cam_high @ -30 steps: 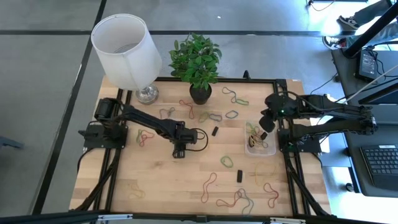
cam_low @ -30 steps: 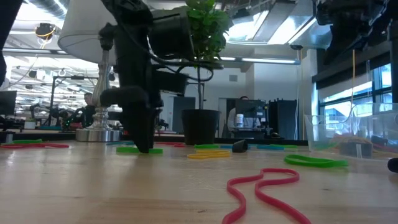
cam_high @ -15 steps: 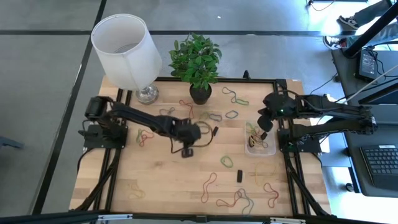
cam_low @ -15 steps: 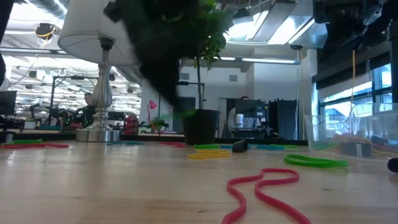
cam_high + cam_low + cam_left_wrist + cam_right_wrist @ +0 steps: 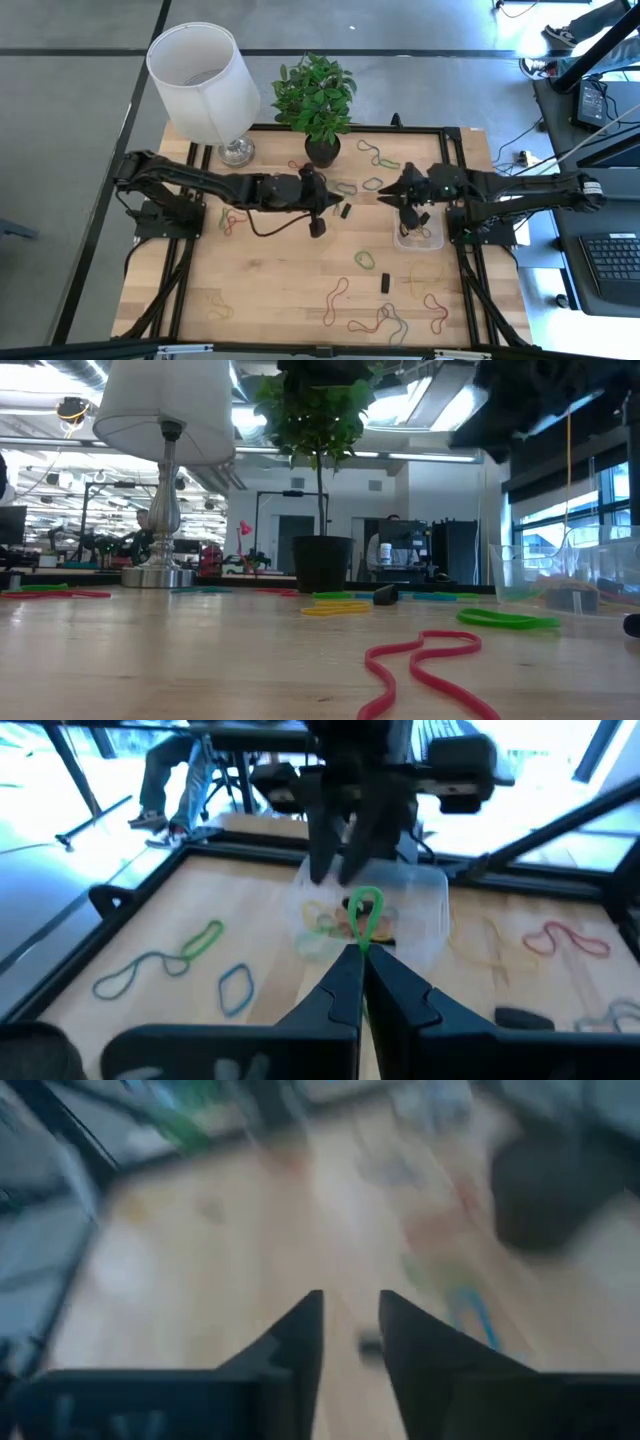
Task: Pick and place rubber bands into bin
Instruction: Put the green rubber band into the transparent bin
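1. Left gripper (image 5: 362, 952) is raised over the middle of the table (image 5: 270, 285), fingers pinched together on a green rubber band (image 5: 364, 912) that loops out from the tips.
2. In the high view the left gripper (image 5: 318, 216) sits between the plant pot (image 5: 322, 152) and the bin (image 5: 418, 240), well short of the bin.
3. Right gripper (image 5: 350, 1315) has a narrow gap between its fingers, nothing seen in it; the wrist view is blurred.
4. In the high view the right gripper (image 5: 400, 198) hangs just beside the bin's far-left corner, facing the left gripper.
5. The bin (image 5: 425, 910) holds a small tangle of bands.
6. Other bands lie scattered, e.g. a red one (image 5: 425, 665) near the front edge and a green one (image 5: 505, 620).
7. Lamp (image 5: 205, 75) stands at the back left.
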You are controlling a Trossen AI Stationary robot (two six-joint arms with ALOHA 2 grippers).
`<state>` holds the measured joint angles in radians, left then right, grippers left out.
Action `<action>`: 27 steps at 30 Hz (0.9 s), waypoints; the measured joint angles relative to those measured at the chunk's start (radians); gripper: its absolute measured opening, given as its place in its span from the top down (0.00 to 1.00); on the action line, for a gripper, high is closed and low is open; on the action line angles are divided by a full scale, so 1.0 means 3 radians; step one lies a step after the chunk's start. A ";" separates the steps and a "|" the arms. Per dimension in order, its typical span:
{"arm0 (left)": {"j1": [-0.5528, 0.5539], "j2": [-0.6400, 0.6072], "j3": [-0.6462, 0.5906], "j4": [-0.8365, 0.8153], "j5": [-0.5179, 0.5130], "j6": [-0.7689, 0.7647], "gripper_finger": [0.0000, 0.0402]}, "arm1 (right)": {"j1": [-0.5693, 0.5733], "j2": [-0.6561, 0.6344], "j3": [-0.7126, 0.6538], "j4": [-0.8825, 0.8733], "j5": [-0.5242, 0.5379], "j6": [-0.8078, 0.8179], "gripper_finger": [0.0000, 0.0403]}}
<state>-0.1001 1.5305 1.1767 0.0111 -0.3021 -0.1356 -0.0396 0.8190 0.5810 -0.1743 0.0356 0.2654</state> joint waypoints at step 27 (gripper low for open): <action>-0.0013 0.0461 0.0001 0.1173 0.0139 0.0000 0.99 | 0.0434 0.1226 -0.0022 0.2384 -0.0130 -0.0365 0.43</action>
<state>-0.1040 1.6689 1.1770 0.3631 -0.2604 -0.1356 0.0906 1.1868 0.5743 0.5407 -0.0034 0.1558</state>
